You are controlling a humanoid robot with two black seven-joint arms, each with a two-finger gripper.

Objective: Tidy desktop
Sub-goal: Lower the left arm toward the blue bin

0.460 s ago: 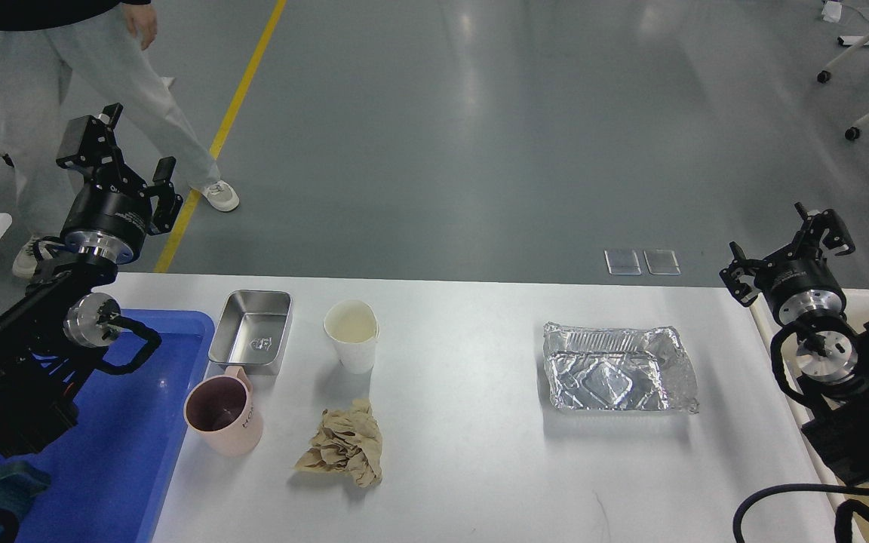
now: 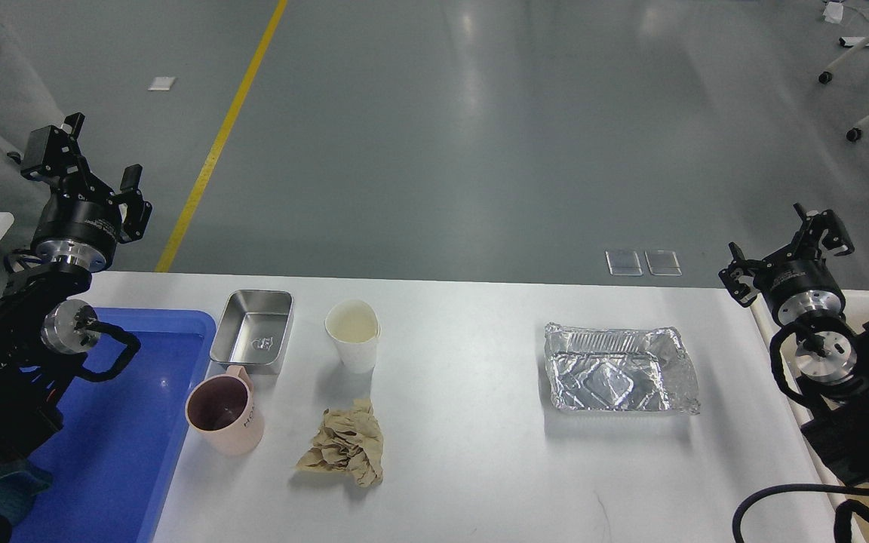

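Grippers hang apart, off the desktop [image 2: 472, 452] — my left gripper [image 2: 84, 162] spread wide, empty. My right gripper [image 2: 789, 253] gapes too — foil tray [image 2: 619, 369] inward of it.

Looking forward and down from head height, at moderate range, onto the tabletop [image 2: 480, 452]. Taking in its far edge with grey floor beyond, and cutting off its near edge at the bottom of the frame. Catching the left arm entering left of the tabletop, the right arm entering right. Offering only this single view, with nothing shared.
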